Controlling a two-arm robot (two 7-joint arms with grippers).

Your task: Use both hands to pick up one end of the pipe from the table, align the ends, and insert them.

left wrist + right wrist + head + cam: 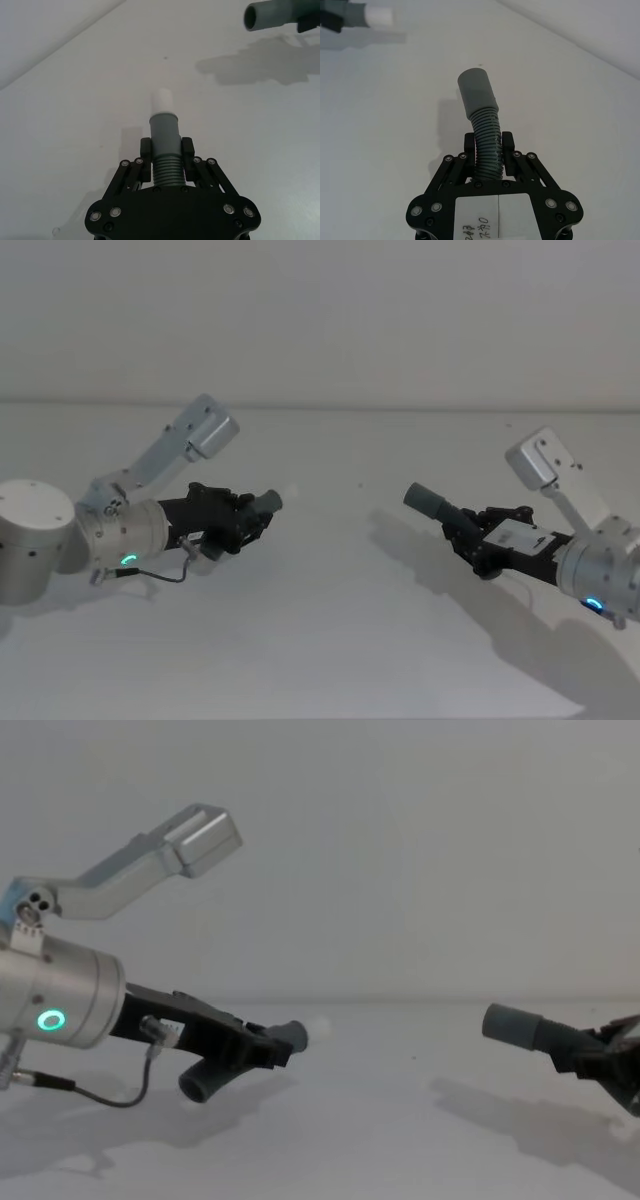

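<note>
My left gripper is shut on the corrugated part of one pipe piece, held above the table. Its grey cuff and narrower whitish tip stick out ahead of the jaws, and its other end hangs below the gripper. My right gripper is shut on the second pipe piece, whose plain grey cuff has an open mouth. The two ends point roughly toward each other across a wide gap in the head view.
The white table runs back to a plain pale wall. The arms cast shadows on the table. A thin black cable loops under the left wrist.
</note>
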